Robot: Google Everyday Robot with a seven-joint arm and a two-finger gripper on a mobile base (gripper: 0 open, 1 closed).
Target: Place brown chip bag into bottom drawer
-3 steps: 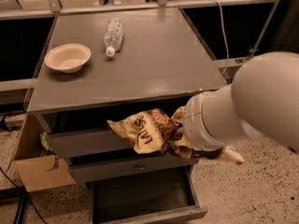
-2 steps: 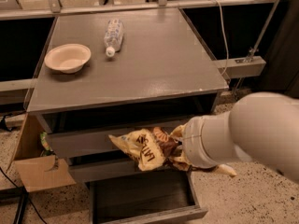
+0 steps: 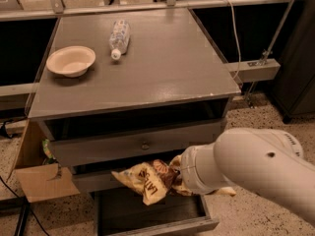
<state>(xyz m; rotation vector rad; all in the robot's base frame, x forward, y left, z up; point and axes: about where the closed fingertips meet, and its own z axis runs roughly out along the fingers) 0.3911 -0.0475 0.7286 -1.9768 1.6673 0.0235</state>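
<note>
A cardboard box (image 3: 42, 182) stands on the floor by the bench's left front corner. On the bench top (image 3: 167, 77), a cream bowl (image 3: 71, 60) sits near the left edge. A clear plastic bottle (image 3: 119, 37) lies on its side further right, towards the back edge, well apart from the bowl.

Below the front edge is a drawer with a knob (image 3: 144, 145). Lower down, the brown chip bag (image 3: 143, 179) hangs in the air in front of the cabinet, crumpled, touching no surface. It is directly above the bottom drawer (image 3: 162, 226), which is pulled out with its dark inside showing.

The gripper (image 3: 177, 175) meets the bag near its middle and has it clamped. The thick white arm (image 3: 256, 166) coming from the right hides most of the jaws, so their width cannot be told.
</note>
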